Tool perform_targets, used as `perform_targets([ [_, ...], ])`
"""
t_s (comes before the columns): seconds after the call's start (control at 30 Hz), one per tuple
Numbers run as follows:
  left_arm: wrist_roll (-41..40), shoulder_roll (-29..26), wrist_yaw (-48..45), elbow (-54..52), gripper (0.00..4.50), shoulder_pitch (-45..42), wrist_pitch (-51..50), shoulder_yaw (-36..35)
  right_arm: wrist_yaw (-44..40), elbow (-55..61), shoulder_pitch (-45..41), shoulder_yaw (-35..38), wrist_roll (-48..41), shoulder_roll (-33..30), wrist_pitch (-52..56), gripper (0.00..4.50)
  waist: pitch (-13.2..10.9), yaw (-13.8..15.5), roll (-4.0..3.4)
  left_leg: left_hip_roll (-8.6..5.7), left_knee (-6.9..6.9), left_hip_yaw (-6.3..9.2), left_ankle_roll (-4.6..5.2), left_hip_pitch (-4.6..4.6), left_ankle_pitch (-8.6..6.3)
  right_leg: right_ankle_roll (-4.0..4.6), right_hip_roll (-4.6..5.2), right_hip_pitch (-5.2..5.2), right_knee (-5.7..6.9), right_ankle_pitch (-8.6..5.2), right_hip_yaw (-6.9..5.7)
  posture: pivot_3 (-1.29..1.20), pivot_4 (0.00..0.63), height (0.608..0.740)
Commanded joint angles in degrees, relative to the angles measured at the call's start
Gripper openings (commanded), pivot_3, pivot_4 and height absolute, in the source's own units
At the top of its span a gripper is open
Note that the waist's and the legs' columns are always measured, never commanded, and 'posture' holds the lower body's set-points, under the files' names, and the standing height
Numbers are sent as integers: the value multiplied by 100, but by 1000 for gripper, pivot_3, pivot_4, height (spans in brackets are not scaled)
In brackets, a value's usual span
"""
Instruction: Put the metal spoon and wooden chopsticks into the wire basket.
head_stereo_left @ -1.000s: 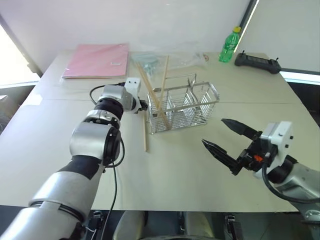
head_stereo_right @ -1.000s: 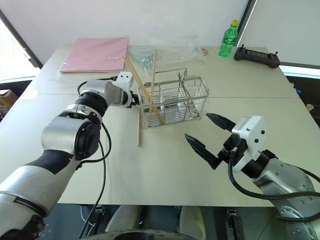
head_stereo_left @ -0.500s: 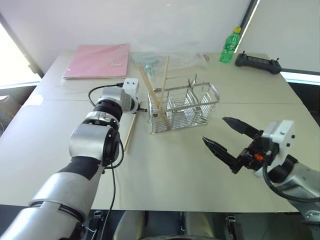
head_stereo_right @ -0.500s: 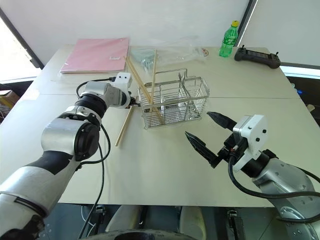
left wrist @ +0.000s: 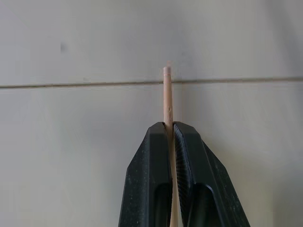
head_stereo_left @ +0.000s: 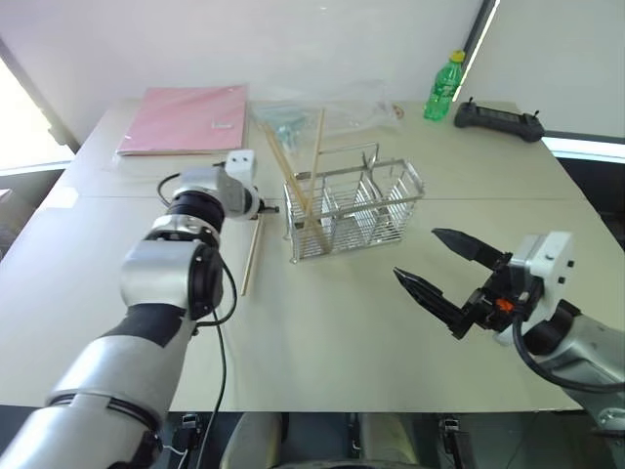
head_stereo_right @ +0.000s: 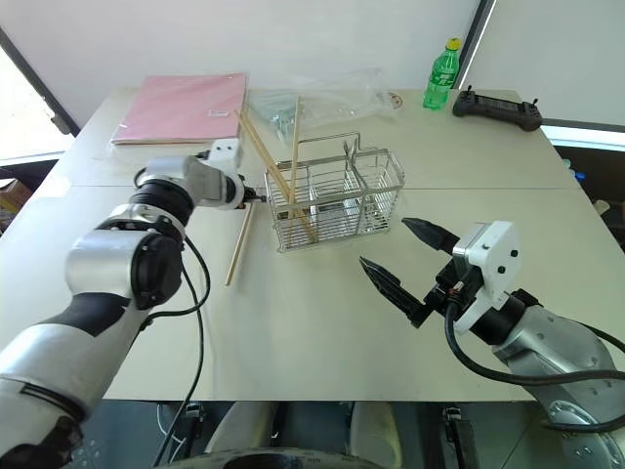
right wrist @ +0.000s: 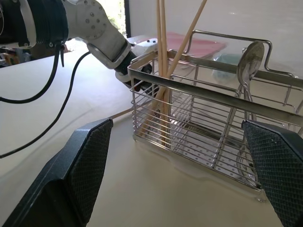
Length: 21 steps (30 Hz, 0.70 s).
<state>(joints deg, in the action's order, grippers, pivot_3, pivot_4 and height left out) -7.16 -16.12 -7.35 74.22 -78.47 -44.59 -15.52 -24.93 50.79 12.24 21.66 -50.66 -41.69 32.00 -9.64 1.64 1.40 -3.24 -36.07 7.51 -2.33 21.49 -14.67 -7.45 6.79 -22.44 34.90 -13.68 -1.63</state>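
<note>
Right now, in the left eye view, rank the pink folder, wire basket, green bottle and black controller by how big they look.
1. wire basket and pink folder: look alike, and the basket is nearer.
2. black controller
3. green bottle

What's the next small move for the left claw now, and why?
Probably lift. The left claw is shut on one chopstick whose far end lies on the table beside the wire basket; raising it lets it clear the rim.
</note>
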Motion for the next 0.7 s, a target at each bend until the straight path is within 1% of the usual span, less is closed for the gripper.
perform_targets([
  [0.03,-335,-559,250,-431,19,-487,638,-455,-38,91,47,294,-152,-74,-19,4500,-2,-1,3,0,0,1,0,0,0,0,0,-1,1,0,0,0,150,709],
  [0.17,-461,-1095,19,-762,19,-551,1367,-602,-141,135,320,448,-155,-58,-25,4500,0,-16,0,0,6,-1,-1,-3,-1,1,1,0,1,0,1,0,150,709],
  [0.23,-633,-1380,-344,-1016,19,-606,1883,-748,-157,142,426,526,-177,-52,-39,4500,0,-15,0,0,7,0,-2,-3,-1,2,2,0,2,1,1,0,150,709],
  [0.3,-763,-1636,-895,-1493,19,-666,2575,-798,-144,142,484,606,-237,-44,-35,4500,-3,-9,5,0,5,0,-2,-1,0,2,2,0,1,1,1,0,150,709],
  [0.37,-1498,-1717,-1551,-2151,19,-854,2380,-1213,-114,128,489,652,-298,-46,-16,4500,-8,-4,14,2,3,1,-3,2,0,8,2,-2,0,4,1,0,150,709],
  [0.43,-2109,-1597,-2125,-3135,19,-793,1998,-1296,-94,96,468,662,-327,-59,-7,4500,-11,22,19,4,1,3,-4,5,0,25,3,0,-3,14,1,0,150,709],
  [0.5,-2807,-1264,-2493,-4568,19,-443,1413,-1127,-53,75,423,654,-361,-76,15,4500,-8,51,15,5,1,3,-4,5,0,25,7,9,-17,14,1,0,150,709],
  [0.57,-3301,-969,-2512,-5617,19,-103,955,-997,-46,60,403,654,-369,-95,33,4500,1,70,3,10,2,7,-4,3,0,25,8,24,-38,14,1,0,150,709],
  [0.6,-3419,-891,-2459,-5900,19,6,828,-970,-52,49,397,658,-367,-102,39,4500,8,67,-9,8,0,8,-3,1,0,25,11,33,-44,14,1,0,150,709],
  [0.7,-3993,-354,-1974,-7108,19,514,263,-759,-59,44,393,704,-395,-126,61,4500,12,50,-18,0,-4,5,-2,-9,0,25,9,43,-47,15,4,0,150,709],
])
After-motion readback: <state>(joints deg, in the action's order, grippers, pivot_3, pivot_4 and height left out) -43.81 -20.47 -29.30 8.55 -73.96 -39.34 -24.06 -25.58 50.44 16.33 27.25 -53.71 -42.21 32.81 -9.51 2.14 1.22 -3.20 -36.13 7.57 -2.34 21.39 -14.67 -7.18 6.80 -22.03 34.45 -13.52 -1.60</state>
